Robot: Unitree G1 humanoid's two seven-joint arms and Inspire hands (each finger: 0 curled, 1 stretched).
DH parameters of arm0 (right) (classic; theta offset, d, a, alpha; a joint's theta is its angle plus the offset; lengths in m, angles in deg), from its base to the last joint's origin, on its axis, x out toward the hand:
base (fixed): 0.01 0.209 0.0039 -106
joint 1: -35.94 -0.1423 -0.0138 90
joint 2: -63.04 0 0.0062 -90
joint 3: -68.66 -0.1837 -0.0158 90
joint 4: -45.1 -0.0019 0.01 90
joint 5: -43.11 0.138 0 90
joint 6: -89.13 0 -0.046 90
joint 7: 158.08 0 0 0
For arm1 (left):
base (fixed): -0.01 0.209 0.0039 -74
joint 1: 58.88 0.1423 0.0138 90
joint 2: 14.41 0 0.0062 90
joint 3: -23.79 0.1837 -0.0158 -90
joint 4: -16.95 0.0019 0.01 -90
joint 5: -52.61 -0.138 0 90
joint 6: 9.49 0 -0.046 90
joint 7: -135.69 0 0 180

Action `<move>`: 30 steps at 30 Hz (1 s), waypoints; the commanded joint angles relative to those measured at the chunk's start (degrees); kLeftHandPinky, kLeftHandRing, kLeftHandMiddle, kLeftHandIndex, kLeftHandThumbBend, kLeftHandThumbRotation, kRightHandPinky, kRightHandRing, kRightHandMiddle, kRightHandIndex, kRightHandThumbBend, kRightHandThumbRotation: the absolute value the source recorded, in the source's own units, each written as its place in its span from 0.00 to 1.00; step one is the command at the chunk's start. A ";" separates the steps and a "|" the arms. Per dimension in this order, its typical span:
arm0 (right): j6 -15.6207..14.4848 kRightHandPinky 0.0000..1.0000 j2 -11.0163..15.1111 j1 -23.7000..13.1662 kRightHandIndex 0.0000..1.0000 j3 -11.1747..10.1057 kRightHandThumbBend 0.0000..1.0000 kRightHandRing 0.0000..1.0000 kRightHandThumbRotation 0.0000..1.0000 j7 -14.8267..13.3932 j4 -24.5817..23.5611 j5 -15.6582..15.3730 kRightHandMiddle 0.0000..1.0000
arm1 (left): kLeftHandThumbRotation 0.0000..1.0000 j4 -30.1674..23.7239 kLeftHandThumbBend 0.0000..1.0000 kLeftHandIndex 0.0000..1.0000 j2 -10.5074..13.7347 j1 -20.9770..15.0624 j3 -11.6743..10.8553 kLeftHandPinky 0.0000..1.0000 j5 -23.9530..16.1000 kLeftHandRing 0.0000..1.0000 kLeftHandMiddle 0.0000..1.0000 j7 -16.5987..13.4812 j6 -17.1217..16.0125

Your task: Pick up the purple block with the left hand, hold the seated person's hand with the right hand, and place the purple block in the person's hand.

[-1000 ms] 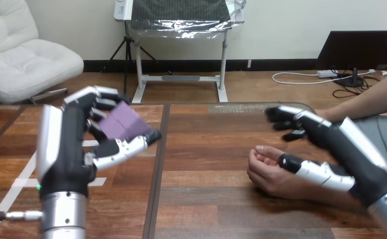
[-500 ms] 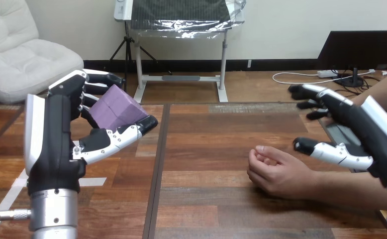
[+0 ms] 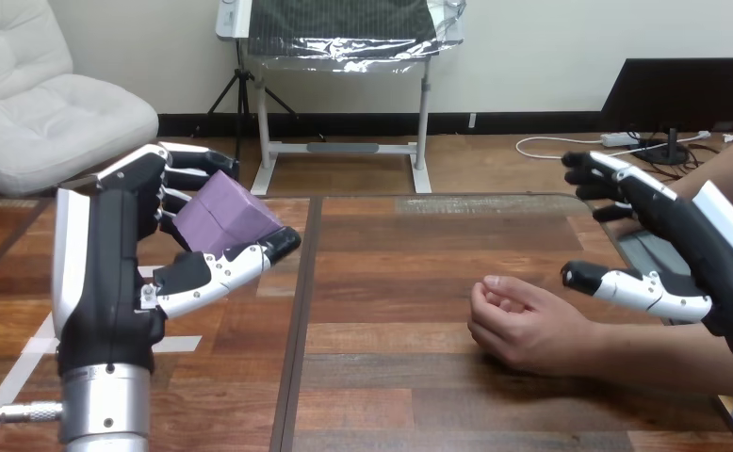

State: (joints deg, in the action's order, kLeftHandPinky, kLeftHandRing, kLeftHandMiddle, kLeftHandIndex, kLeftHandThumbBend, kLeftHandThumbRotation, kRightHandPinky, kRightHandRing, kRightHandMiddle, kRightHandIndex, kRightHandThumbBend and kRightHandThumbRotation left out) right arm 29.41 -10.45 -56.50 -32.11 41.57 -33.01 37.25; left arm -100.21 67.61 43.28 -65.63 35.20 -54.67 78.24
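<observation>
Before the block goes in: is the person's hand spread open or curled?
Curled: the person's hand has its fingers bent in over the palm, leaving no flat spot.

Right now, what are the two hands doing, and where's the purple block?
Left hand shut on purple block, lifted off table. Right hand open, apart from person's hand. Nothing between block and person's hand.

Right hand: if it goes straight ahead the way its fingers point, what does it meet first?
Probably nothing: the right hand points left across the table, and the person's hand lies lower, under that line. Depth is unclear.
</observation>
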 commanded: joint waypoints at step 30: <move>-1.52 0.80 9.97 -6.75 0.95 3.19 1.00 0.92 0.49 -0.14 8.67 -10.28 0.95 | 0.00 2.33 0.72 0.41 -0.19 -2.87 -0.30 0.29 -0.77 0.35 0.40 1.26 -1.56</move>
State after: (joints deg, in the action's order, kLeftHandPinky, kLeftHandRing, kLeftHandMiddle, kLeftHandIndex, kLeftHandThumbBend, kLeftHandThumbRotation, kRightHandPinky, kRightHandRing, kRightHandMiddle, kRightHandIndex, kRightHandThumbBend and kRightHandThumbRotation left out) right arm 27.18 -2.96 -57.87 -30.14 41.76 -25.82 28.25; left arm -97.88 67.52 43.43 -65.76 35.37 -53.38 77.76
